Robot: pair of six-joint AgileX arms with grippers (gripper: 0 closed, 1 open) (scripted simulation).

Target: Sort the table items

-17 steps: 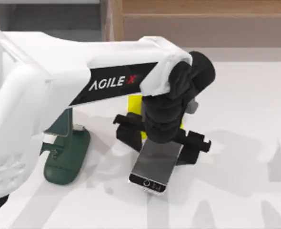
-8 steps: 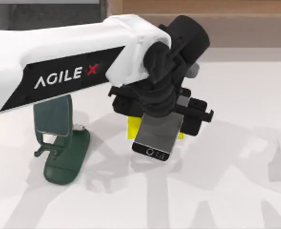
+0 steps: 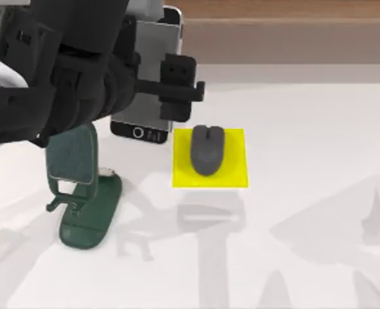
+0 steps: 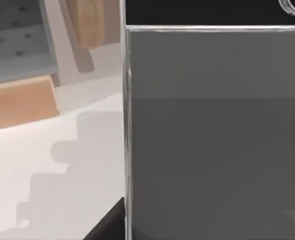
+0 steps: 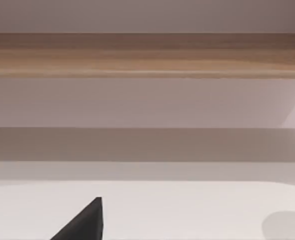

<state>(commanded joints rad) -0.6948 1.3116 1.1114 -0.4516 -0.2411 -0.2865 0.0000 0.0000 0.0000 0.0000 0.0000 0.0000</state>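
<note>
Left hand [image 3: 152, 80] clamped on the smartphone [image 3: 152, 58] — grey screen, silver edge; mouse [image 3: 207, 149] at its 5 o'clock on a yellow pad [image 3: 232, 174]

Even, bright rendered light, no glare. Soft grey shadows of the arms fall across the table [image 3: 319, 193]; a darker shadow lies beside the green stand [image 3: 87, 199]. Edges are sharp throughout, without blur or edge distortion. The smartphone [image 4: 217, 130] screen is matte, faintly banded.
</note>
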